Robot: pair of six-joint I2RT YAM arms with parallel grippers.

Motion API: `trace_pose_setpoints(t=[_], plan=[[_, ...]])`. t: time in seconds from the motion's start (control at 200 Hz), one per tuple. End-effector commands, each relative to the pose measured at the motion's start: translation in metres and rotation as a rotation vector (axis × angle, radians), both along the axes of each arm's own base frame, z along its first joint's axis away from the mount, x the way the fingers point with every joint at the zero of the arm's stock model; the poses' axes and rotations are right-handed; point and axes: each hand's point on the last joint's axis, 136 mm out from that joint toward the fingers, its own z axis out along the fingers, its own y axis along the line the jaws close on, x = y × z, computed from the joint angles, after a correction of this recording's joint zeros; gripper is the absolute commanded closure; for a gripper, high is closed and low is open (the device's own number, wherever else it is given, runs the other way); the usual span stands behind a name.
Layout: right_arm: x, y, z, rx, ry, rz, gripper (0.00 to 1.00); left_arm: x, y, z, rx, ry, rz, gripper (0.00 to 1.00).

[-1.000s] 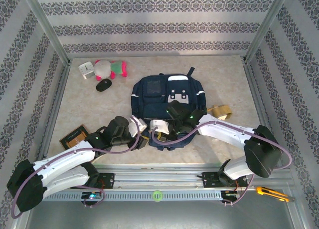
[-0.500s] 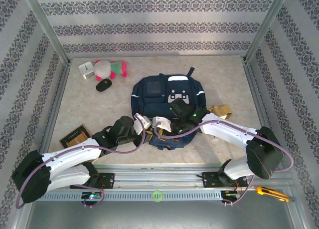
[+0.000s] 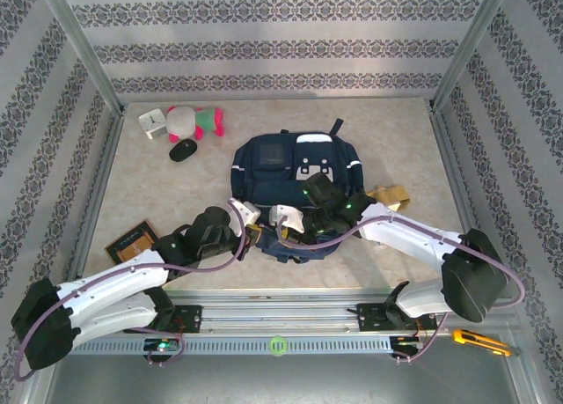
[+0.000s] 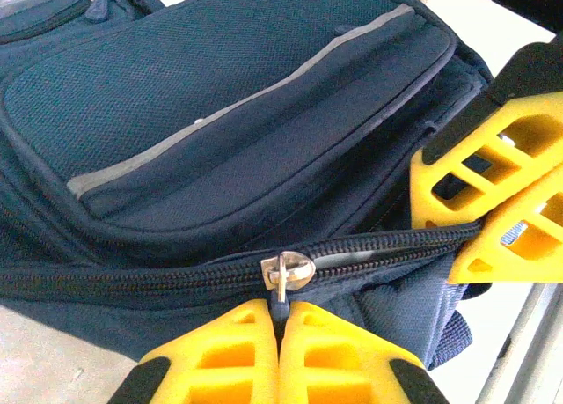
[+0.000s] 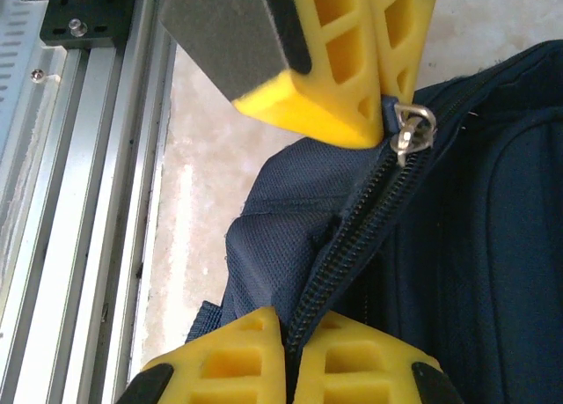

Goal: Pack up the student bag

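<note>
The bag (image 3: 299, 171) lies flat mid-table, its zipped edge toward the arms. The right gripper (image 5: 290, 329) is clamped tight on the fabric at the zip seam, likely to anchor the bag. The left gripper (image 4: 280, 312), fingers closed, pinches the zip pull (image 4: 283, 272) (the zip looks partly open here), presumably to draw it open for packing.
</note>
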Motion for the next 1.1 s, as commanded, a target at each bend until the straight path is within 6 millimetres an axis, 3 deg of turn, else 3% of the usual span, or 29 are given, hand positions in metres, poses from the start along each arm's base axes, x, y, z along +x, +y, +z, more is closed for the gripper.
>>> trace_pose_setpoints(t=[0.0, 0.2, 0.46, 0.635, 0.804, 0.889, 0.994, 1.094], plan=[[-0.022, -0.009, 0.012, 0.037, 0.036, 0.053, 1.0, 0.011, 0.034, -0.015, 0.046, 0.048, 0.187, 1.0], [-0.048, -0.035, 0.015, -0.02, -0.019, 0.176, 1.0, 0.022, 0.05, -0.038, 0.039, 0.142, 0.271, 1.0], [-0.074, -0.057, 0.033, -0.024, -0.066, 0.29, 1.0, 0.065, 0.067, -0.059, 0.098, 0.207, 0.407, 1.0], [-0.076, -0.068, 0.045, -0.022, -0.136, 0.291, 1.0, 0.093, 0.094, -0.072, 0.152, 0.226, 0.58, 0.99], [-0.067, -0.071, 0.045, -0.062, -0.184, 0.311, 1.0, 0.115, 0.096, -0.061, 0.09, 0.204, 0.62, 0.96], [-0.06, -0.064, 0.046, -0.056, -0.199, 0.332, 1.0, 0.116, 0.098, -0.048, 0.094, 0.183, 0.629, 0.83], [-0.047, -0.048, 0.051, -0.034, -0.237, 0.379, 1.0, 0.112, 0.117, -0.022, 0.104, 0.141, 0.708, 0.57], [-0.033, -0.03, 0.052, -0.033, -0.25, 0.425, 1.0, 0.105, 0.134, 0.003, 0.086, 0.088, 0.761, 0.42]])
